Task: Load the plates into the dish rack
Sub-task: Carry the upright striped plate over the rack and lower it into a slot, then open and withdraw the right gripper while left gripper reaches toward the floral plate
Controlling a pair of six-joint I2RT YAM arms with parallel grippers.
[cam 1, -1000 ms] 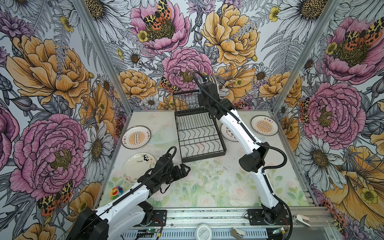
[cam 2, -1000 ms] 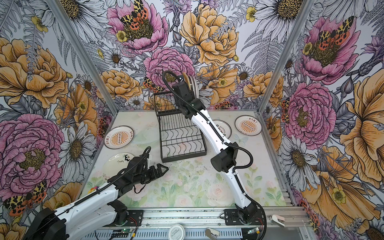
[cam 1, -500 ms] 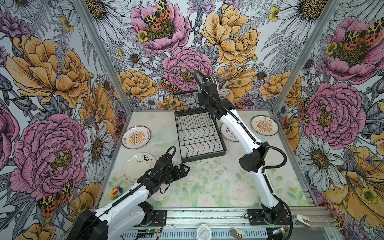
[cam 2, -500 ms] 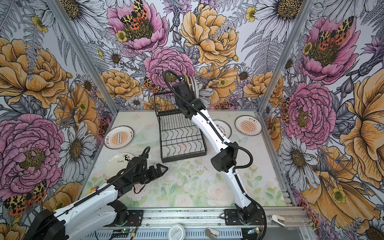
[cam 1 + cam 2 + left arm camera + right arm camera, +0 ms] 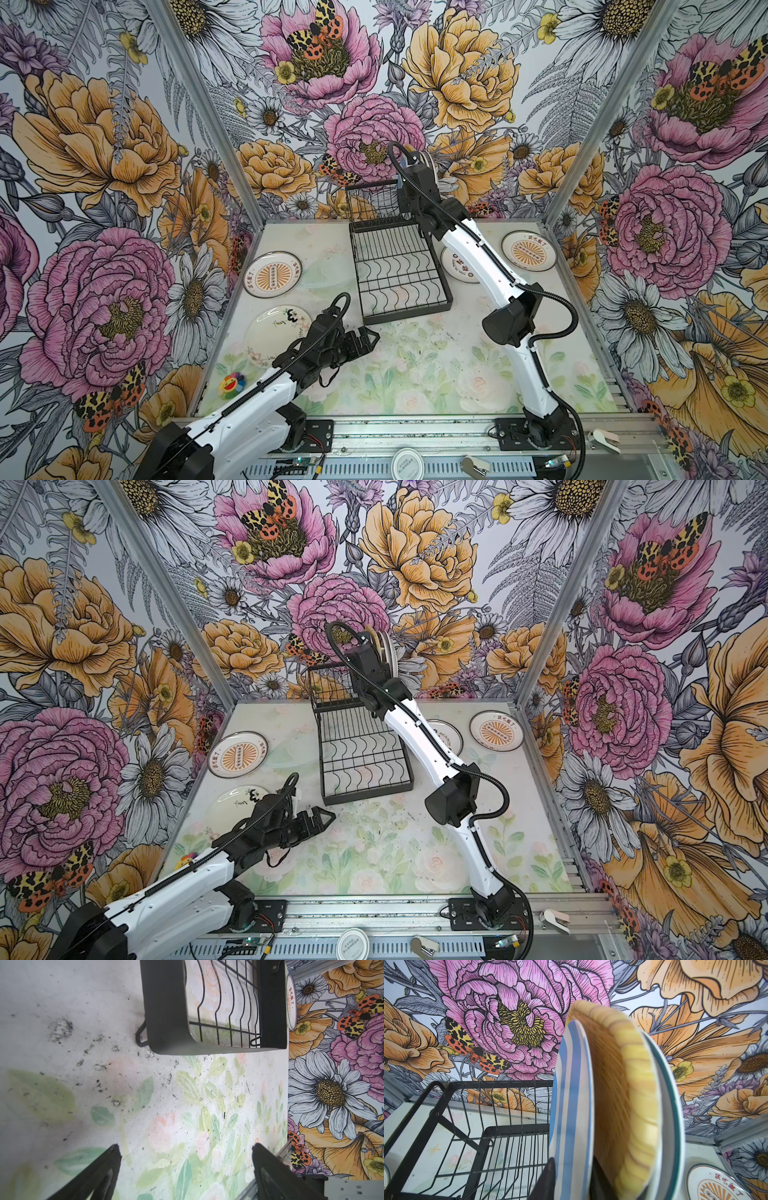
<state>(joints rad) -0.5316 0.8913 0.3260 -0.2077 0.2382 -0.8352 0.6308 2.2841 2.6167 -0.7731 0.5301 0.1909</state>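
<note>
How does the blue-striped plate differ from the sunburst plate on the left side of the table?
The blue-striped plate stands on edge in the dish rack; the sunburst plate lies flat on the table.
The blue-striped plate is packed against a yellow plate; the sunburst plate lies alone, touching no other plate.
The blue-striped plate carries blue and white bands; the sunburst plate is white with an orange centre and red characters.
Both look round.
</note>
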